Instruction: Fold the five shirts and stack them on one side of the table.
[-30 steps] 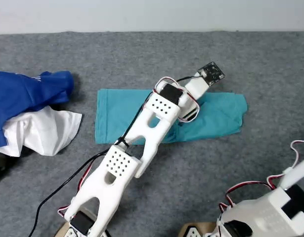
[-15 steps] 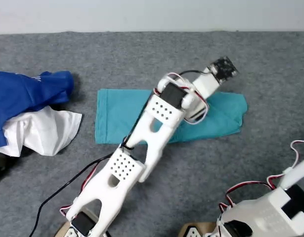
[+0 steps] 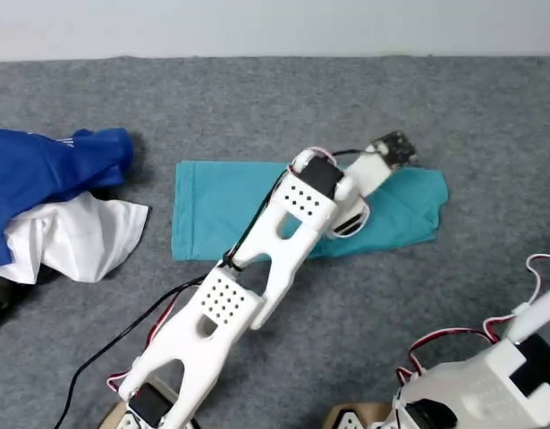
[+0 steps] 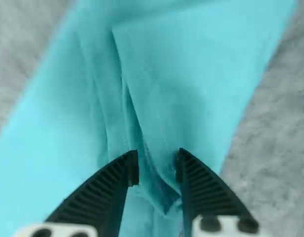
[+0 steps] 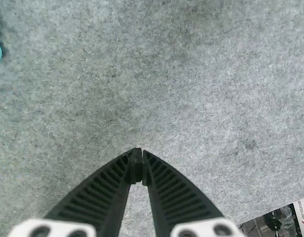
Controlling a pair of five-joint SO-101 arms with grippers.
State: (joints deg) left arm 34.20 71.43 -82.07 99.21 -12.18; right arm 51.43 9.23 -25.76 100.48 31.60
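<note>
The teal shirt [image 3: 221,210] is laid flat, folded into a long strip, at the middle of the grey table [image 3: 257,98]. A raised fold near its middle lies loose between the part-open fingers of the left gripper [image 4: 154,165]. The right gripper [image 5: 137,153] is held clenched on nothing above bare table. A blue shirt [image 3: 42,165] and a white shirt [image 3: 73,237] are heaped together at the left edge.

Bare grey table [image 3: 489,134] lies open beyond and to the right of the teal shirt [image 3: 212,210]. The left arm [image 3: 223,299] slants across that shirt's middle, barring the way over it. A blue shirt [image 3: 42,165] and white shirt [image 3: 78,237], heaped together, crowd the table's left edge
</note>
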